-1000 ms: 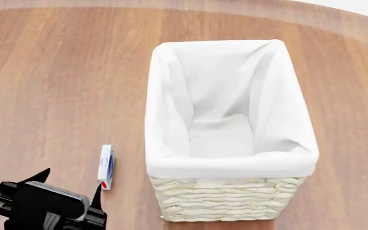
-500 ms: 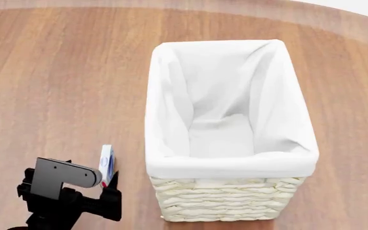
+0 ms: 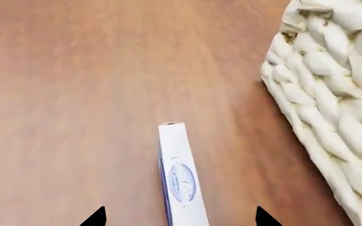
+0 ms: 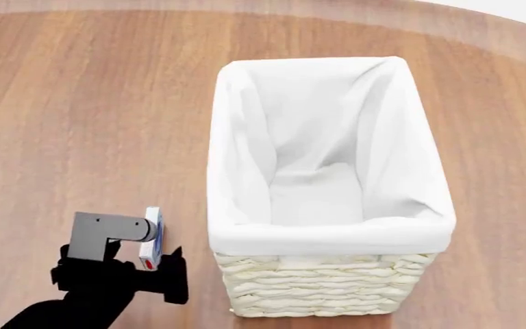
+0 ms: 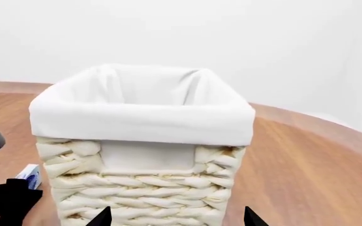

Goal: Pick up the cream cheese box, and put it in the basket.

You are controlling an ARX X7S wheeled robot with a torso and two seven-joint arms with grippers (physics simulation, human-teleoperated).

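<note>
Left end effector [image 4: 148, 274] advanced, spread wide, astride cream cheese box [image 3: 182, 179] beside basket [image 4: 327, 288]

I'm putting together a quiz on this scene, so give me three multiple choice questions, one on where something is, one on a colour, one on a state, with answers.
1. Where is the cream cheese box?
A. inside the basket
B. on the table left of the basket
C. on the basket's rim

2. What colour is the basket's lining?
A. white
B. blue
C. red

3. The left gripper is
A. shut on the box
B. open astride the box
C. inside the basket

Answers: B, it stands on wood; A, cloth is white; B, its fingertips flank the box.
</note>
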